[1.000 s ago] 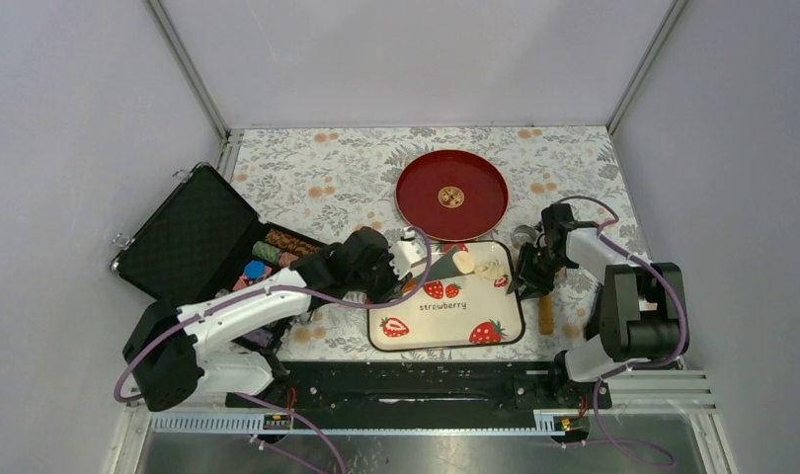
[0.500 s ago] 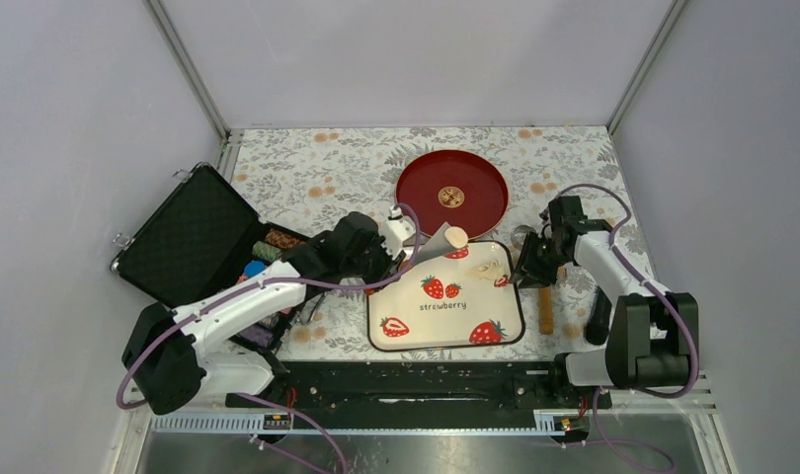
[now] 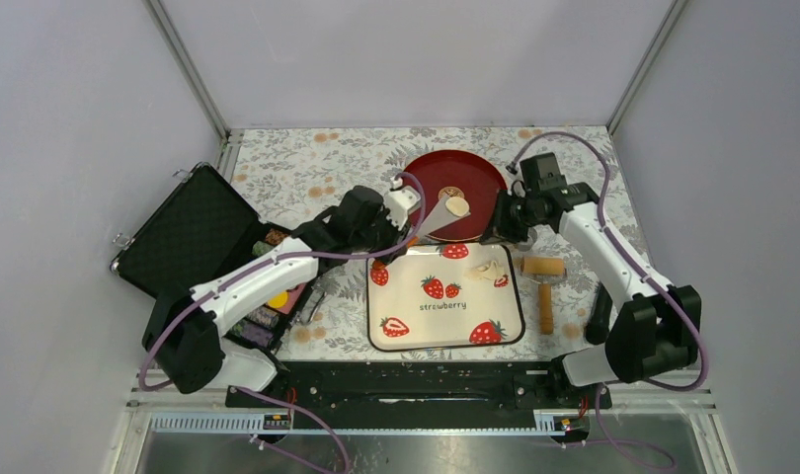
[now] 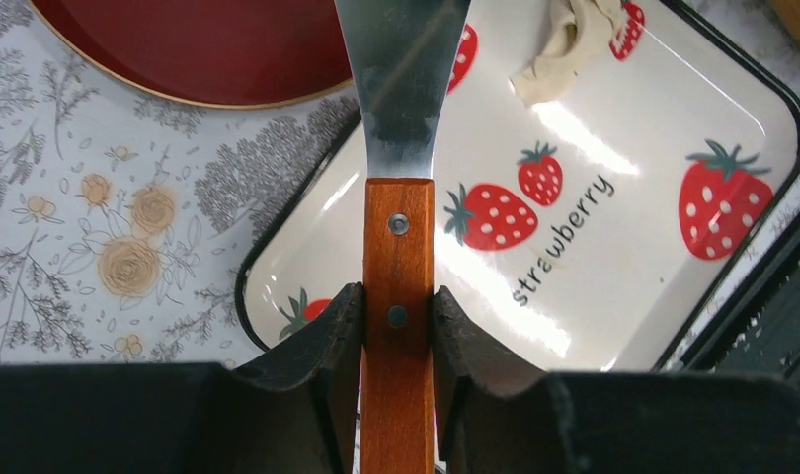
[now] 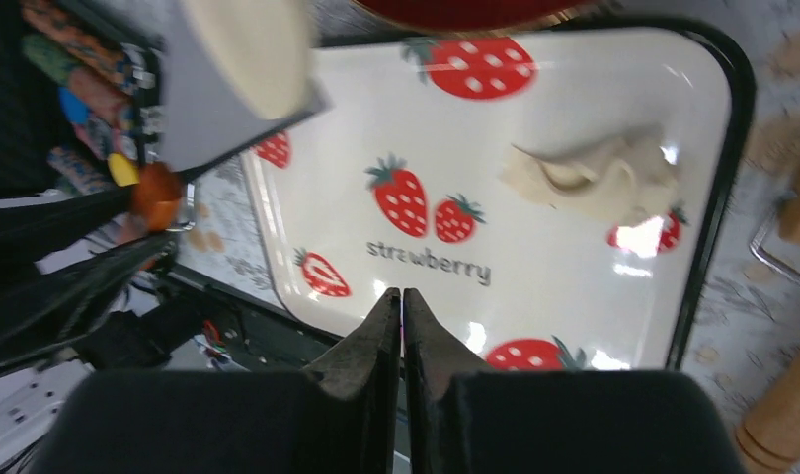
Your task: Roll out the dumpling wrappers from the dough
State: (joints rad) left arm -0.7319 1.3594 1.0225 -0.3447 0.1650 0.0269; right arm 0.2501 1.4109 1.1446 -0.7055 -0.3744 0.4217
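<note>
L arm's out over the bench (image 3: 307, 168). The left hand (image 4: 397, 294) is clenched on the spatula (image 4: 400, 148), jaws pressed to the wooden handle, one each side, w/ the metal blade sticking straight out ahead.

On the tip of that blade is one wrapper (image 3: 457, 206): round, thin, pale cream, lying on the steel. From the top cam it sits over the middle of the red plate (image 3: 426, 178), past the far edge of the strawberry tray (image 3: 440, 331). The R wrist cam catches it too, top L corner, blurred but clearly on the blade.

Over to the right hand (image 5: 403, 301): clenched, jaws closed tip to tip, nothing btwn them. It hangs above the tray, pointing down at the printed strawberries. From the top cam it's near the tray's far R corner, close beside the plate rim and the spatula tip. Can't tell whether it touches either one.

The dough (image 3: 492, 270) is a ragged, flattened scrap, pale cream, lying in the tray's far R corner, partly over a printed strawberry. It's apart from both hands and well apart from the wrapper.

The roller (image 3: 545, 267), tan wood, lies on the bench just R of the tray. The black case (image 3: 189, 237) stands open on the L side, lid tipped back, coloured bits along its near edge, and the L arm reaches across in front of it.
</note>
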